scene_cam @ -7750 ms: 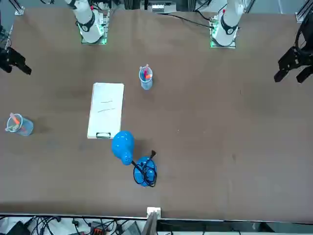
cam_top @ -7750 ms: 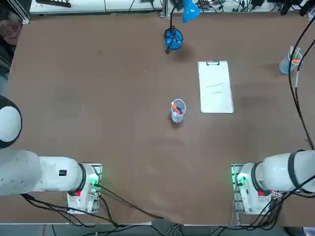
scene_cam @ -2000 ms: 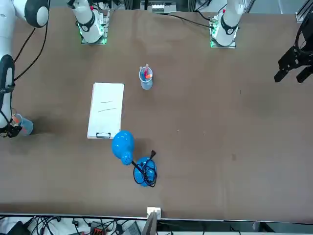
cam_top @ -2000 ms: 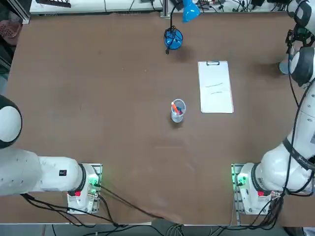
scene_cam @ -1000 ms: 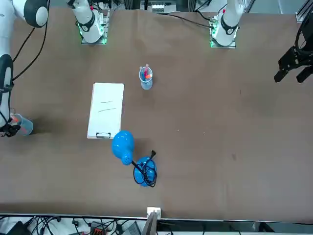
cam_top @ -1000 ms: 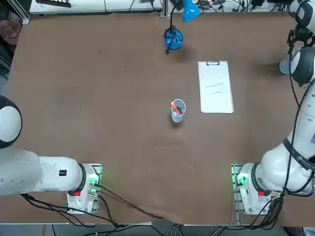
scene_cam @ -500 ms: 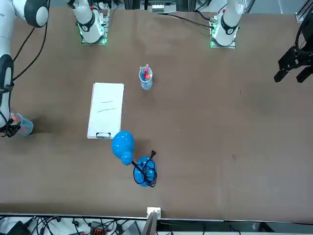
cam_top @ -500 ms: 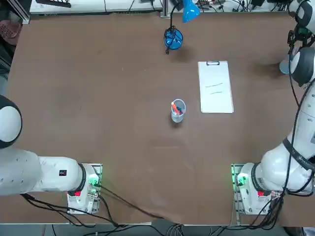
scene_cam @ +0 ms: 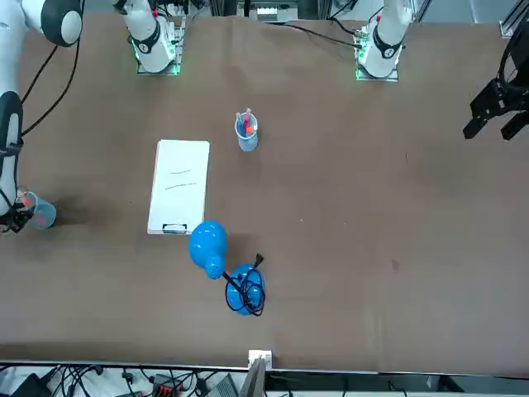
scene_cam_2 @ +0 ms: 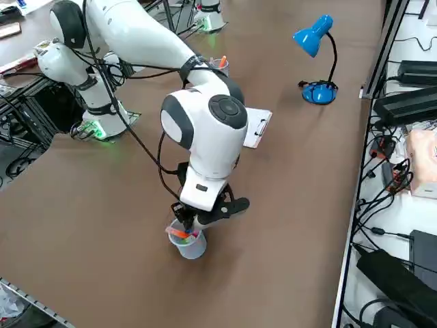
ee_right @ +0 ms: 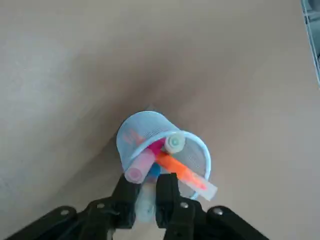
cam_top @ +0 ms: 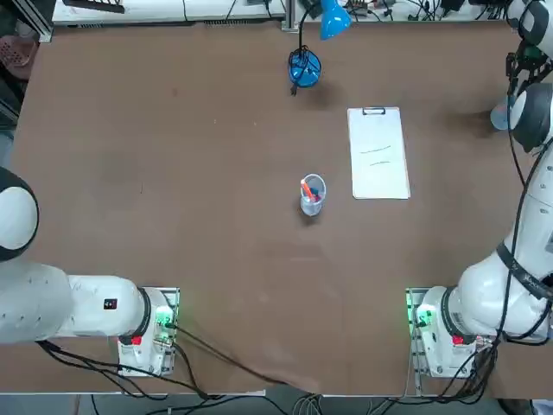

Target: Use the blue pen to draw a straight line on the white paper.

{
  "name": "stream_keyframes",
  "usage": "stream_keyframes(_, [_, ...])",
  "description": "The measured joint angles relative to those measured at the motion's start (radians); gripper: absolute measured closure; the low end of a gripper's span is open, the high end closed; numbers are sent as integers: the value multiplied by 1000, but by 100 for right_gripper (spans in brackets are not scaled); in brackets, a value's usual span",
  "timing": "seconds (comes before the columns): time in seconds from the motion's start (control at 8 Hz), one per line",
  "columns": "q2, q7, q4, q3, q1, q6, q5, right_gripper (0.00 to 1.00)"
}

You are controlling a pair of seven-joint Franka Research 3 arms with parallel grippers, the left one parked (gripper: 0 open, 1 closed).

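Being clamped: the blue pen (ee_right: 146, 202) at the pen cup (ee_right: 145, 122)

The blue pen is showing a clear, rounded end and a blue section, and is being held between the closed fingers of the right gripper (ee_right: 145, 186), its blue section leaning in the cup's mouth. Unlike in the earliest frame, the right arm (cam_top: 536, 203) is now being held over the cup; the white paper (cam_top: 378, 160) is lying unmoved.
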Motion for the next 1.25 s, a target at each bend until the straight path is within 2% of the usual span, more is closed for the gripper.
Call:
stream_keyframes(0.62, [-13,-1,5,-2,-5,-1,0,79])
stream_keyframes(0.88, [-64,-4,10,-2,-3,-5,-3,79])
stream_keyframes(1.25, [-179,-38,18,-2,3,-80,-5,79])
